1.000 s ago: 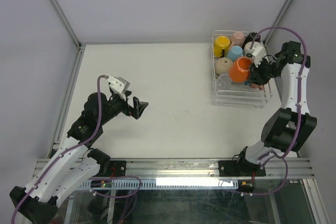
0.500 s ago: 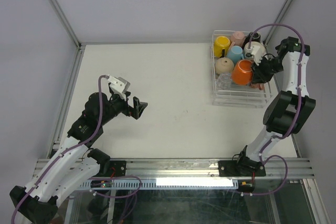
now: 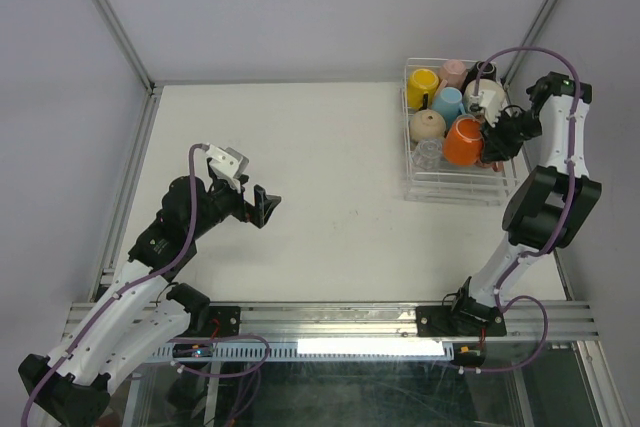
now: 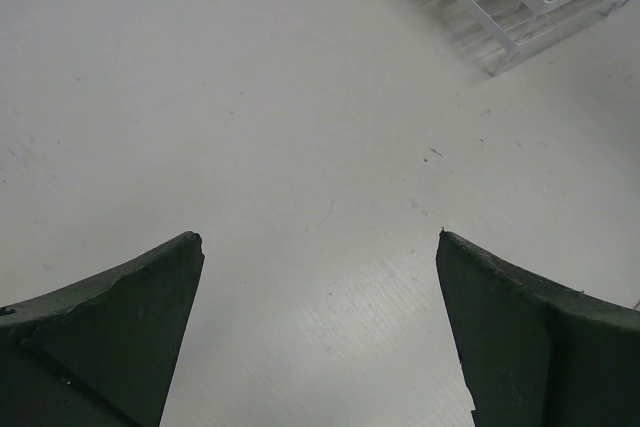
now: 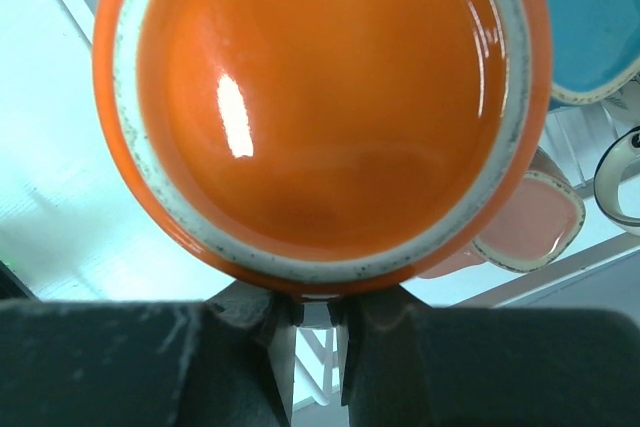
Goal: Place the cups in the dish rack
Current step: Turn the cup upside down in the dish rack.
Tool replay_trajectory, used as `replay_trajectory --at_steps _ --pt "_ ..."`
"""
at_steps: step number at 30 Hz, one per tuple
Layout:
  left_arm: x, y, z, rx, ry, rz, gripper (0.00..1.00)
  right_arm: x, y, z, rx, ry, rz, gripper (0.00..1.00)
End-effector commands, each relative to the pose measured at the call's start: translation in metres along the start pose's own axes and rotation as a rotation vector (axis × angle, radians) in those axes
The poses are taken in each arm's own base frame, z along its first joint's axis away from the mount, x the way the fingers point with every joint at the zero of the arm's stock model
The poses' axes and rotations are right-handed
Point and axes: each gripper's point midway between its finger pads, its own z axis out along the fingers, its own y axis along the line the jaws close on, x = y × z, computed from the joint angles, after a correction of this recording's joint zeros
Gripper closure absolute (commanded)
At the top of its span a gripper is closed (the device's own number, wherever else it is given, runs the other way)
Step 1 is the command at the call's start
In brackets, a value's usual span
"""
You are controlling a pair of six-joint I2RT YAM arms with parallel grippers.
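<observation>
From above, the dish rack point(image 3: 455, 190) sits at the far right corner of the desk point(image 3: 320, 167). Inside it are a yellow cup point(image 3: 422, 82), a pink cup point(image 3: 454, 71), a blue cup point(image 3: 448, 101), a beige cup point(image 3: 427, 125), a white cup point(image 3: 483, 95), a black cup point(image 3: 487, 70) and a clear glass tumbler point(image 3: 427, 155). The orange cup point(image 3: 461, 138) lies tilted among them, near the rack's right side, with the right claw point(image 3: 490, 143) at its right edge. The left claw point(image 3: 268, 204) hangs over the bare left half of the desk, well apart from the rack, its two fingers spread.

The left wrist camera shows both dark fingers wide apart with only the white desk between them. A corner of the rack shows at the top right.

In the right wrist camera the orange cup's base fills the picture. The two fingers at the bottom are drawn nearly together, clamped on the cup's handle. The blue cup's edge shows at the upper right and the pink cup lies below it, behind the orange one.
</observation>
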Motion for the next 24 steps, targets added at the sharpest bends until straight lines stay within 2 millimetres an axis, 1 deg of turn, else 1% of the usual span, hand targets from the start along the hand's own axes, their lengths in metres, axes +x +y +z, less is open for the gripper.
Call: replay_trajectory --at_steps 1,5,13,15,20,24 --pt "-0.012 0.003 0.000 -0.015 -0.036 0.016 0.01 0.004 -0.004 -0.004 -0.012 0.027 -0.021 1.00" --pt "-0.012 0.004 0.000 -0.019 -0.034 0.018 0.01 0.006 -0.002 -0.007 -0.030 0.034 -0.033 1.00" --pt "-0.010 0.004 0.002 -0.020 -0.025 0.017 0.01 -0.002 0.003 -0.026 0.015 -0.016 -0.086 1.00" --pt "-0.009 0.005 0.002 -0.022 -0.022 0.017 0.01 -0.003 0.005 -0.028 0.016 -0.019 -0.094 1.00" --pt "-0.009 0.005 0.002 -0.022 -0.021 0.017 0.01 0.006 0.006 -0.022 -0.008 0.007 -0.091 1.00" --pt "-0.009 0.005 0.002 -0.025 -0.021 0.019 0.01 0.012 0.006 -0.014 -0.037 0.024 -0.082 1.00"
